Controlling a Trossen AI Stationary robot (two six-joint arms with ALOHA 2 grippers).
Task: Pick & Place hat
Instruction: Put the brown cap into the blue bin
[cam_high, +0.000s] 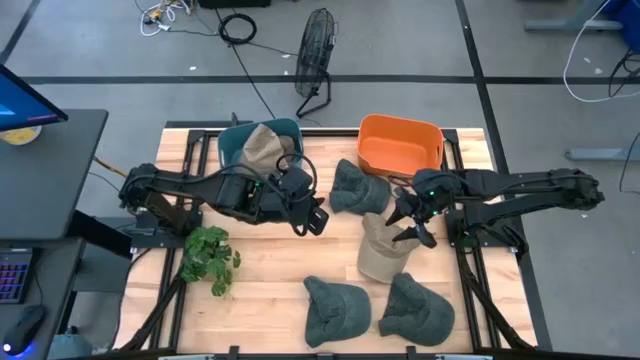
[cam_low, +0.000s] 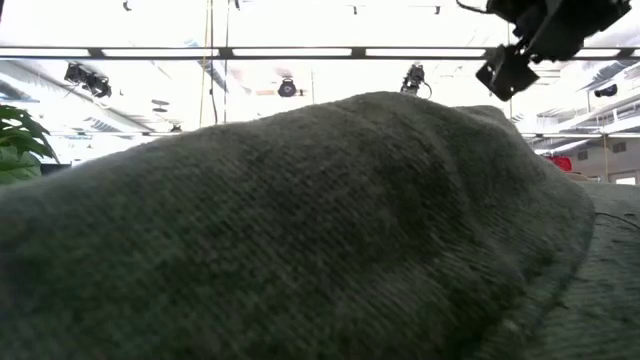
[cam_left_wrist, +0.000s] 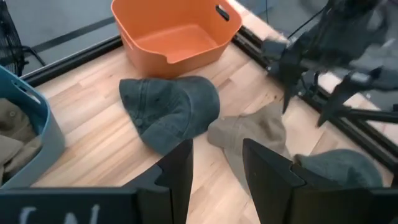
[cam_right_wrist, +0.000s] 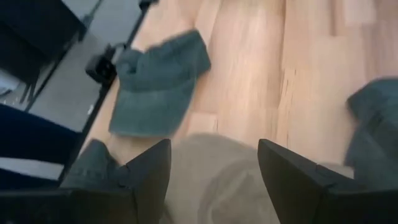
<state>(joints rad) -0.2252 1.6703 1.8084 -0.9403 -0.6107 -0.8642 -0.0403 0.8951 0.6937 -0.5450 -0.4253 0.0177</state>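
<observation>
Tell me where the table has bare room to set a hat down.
Bare wood lies between the plant and the tan hat, under the left gripper. It is crowded near the orange bin and right gripper.

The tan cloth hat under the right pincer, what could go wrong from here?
The open right pincer hovers over the tan cloth hat, whose soft cloth may bunch or slip. The dark green cap beside the orange plastic bin touches it, so it might drag along. The open left pincer waits close by, so the arms could collide.
</observation>
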